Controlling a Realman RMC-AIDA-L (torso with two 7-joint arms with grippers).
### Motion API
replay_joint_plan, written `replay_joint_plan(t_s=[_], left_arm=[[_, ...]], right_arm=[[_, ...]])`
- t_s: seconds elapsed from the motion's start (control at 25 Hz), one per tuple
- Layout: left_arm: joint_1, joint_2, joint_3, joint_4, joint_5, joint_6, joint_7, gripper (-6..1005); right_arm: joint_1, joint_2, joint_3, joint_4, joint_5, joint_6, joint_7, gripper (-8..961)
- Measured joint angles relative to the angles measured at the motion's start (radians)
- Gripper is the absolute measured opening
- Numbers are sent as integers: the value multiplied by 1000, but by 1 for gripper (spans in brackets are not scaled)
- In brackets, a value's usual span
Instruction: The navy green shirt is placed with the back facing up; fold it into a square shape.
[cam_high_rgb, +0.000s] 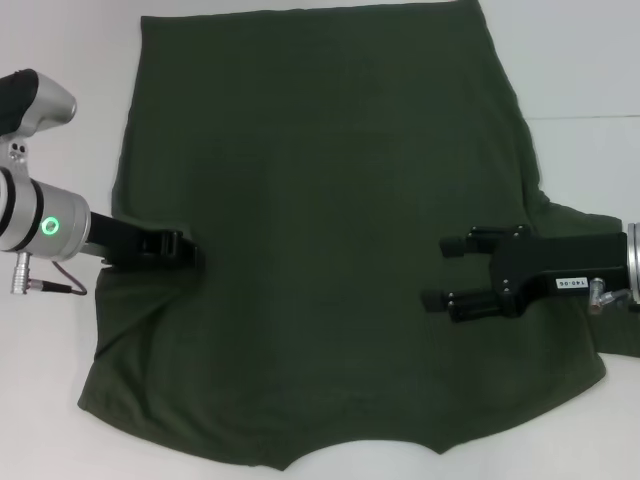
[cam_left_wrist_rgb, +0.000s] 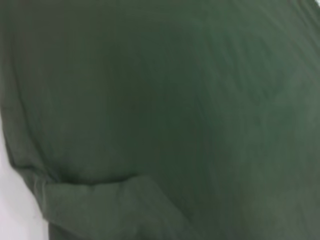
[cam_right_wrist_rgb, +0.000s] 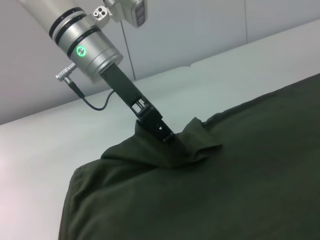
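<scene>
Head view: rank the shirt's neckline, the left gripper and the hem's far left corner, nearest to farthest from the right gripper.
Measured from the right gripper, open above the navy green shirt:
1. Neckline, at the near edge, middle.
2. Left gripper, across at the shirt's left edge.
3. Hem corner, far left.

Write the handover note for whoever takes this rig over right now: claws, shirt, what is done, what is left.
Left claw: low at the shirt's left edge, cloth bunched around its tip; grip cannot be confirmed.
Right claw: open, over the shirt's right side, holding nothing.
Navy green shirt: spread on the white table, plain side up, left sleeve area rumpled.
Done: left sleeve folded in.
Left: fold both sides in, then fold lengthwise into a square.
</scene>
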Motion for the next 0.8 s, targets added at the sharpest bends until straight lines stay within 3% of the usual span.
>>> replay_joint_plan(t_s=[0.28, 0.48, 0.6, 0.8], left_arm=[[14, 4, -4, 42, -66, 32, 9, 424], [91, 12, -1, 181, -66, 46, 10, 652], [144, 38, 0, 220, -72, 57, 31, 775], [207, 77, -5, 227, -94, 65, 75, 845]], right_arm=[[0, -1, 0, -2, -1, 2, 0, 940], [0, -3, 0, -7, -1, 5, 5, 940], [0, -4, 0, -6, -1, 12, 7, 940], [-1, -5, 0, -6, 0, 15, 8, 941]])
